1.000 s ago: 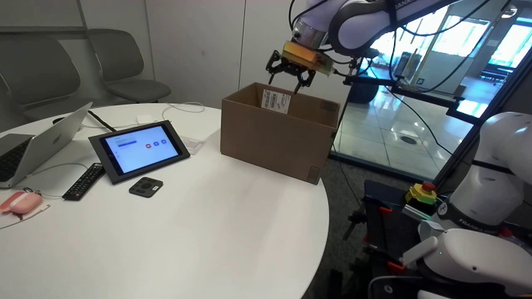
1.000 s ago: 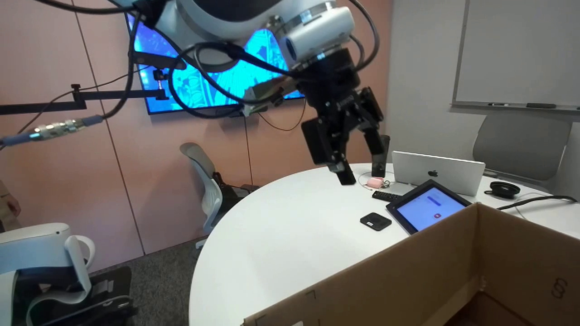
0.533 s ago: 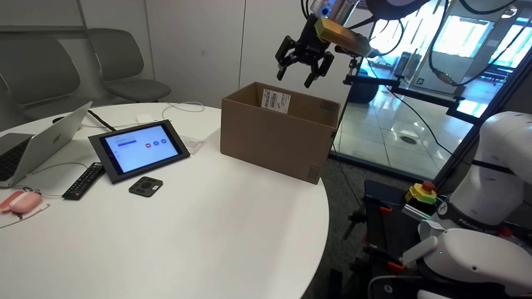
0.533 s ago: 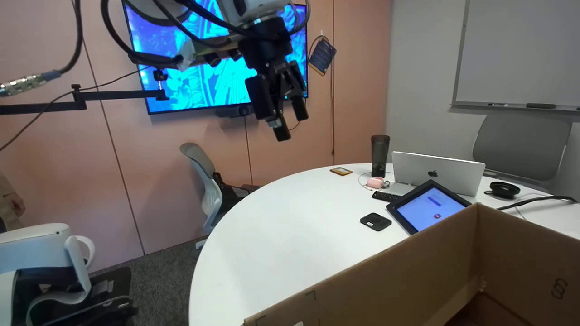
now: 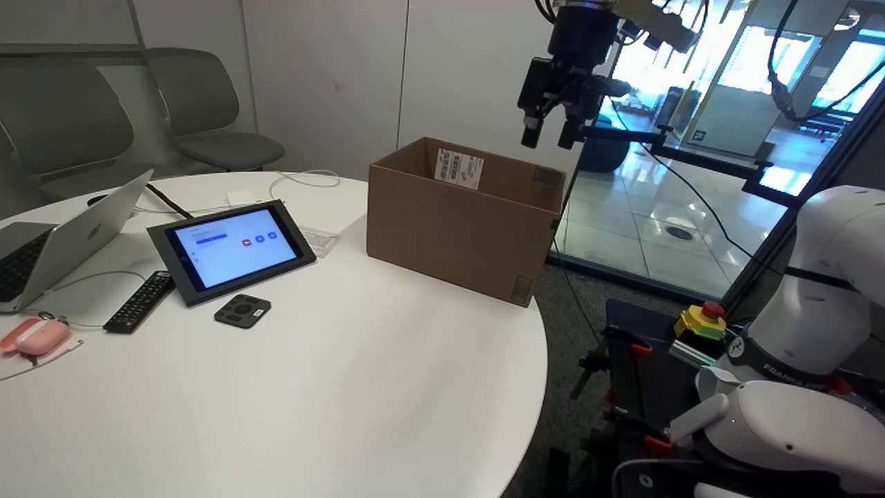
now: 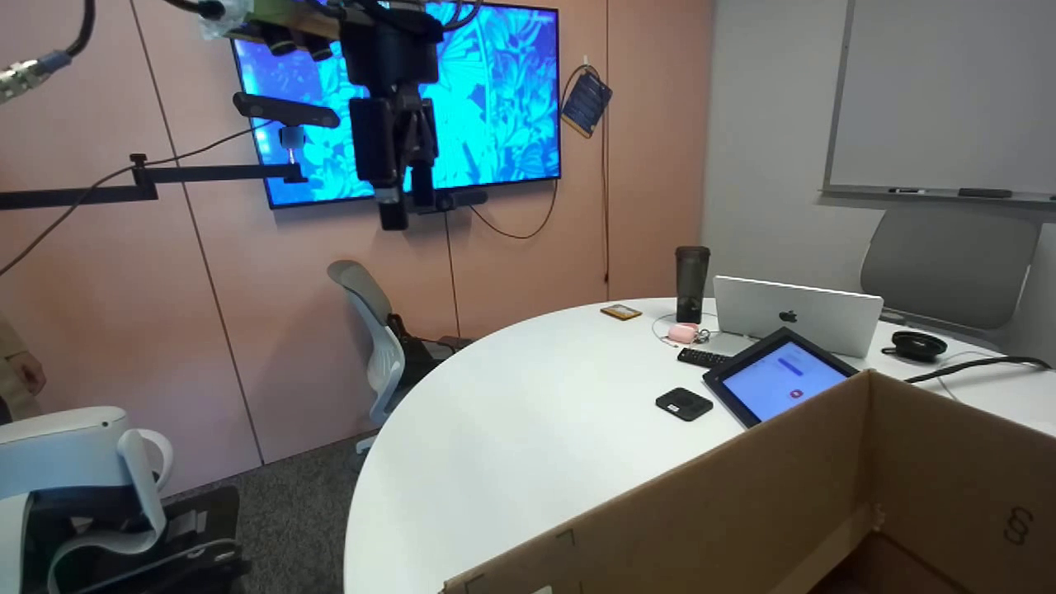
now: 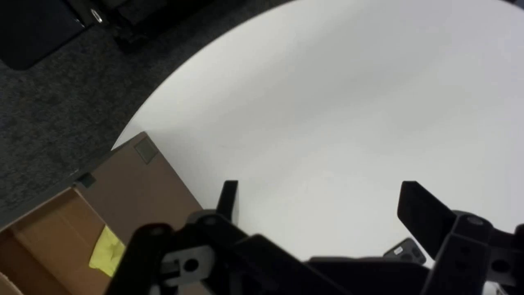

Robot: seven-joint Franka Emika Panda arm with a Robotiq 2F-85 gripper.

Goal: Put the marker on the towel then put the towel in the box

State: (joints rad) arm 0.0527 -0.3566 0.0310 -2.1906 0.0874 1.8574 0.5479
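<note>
L to R in an exterior view: 2 grey chairs (image 5: 193,93) by the wall. On 1 round white table (image 5: 332,387): 1 pink case (image 5: 43,339), can't tell what's in it; 1 laptop (image 5: 110,225), lid up; 1 black remote (image 5: 140,302); 1 tablet (image 5: 231,249), tilted, screen lit, just beside the remote; 1 small black pad (image 5: 243,311) near the tablet; then 1 cardboard box (image 5: 460,235), upright at the table edge, top uncovered, 1 white label (image 5: 459,169) on an inner wall. In the box, per wrist view: 1 yellow towel (image 7: 107,252), partly hidden. Can't tell what else is in there. Next, 1 gripper (image 5: 549,138), raised higher than the box rim and apart from it, pointing down. Jaws stand well apart; wrist view shows table surface between them. Far right, 1 red-and-yellow e-stop button (image 5: 705,319).

Also in an exterior view, L to R: 1 lit wall screen (image 6: 503,99) behind the gripper; 1 dark tumbler (image 6: 691,285), upright on the table near the laptop, can't tell what's in it.
</note>
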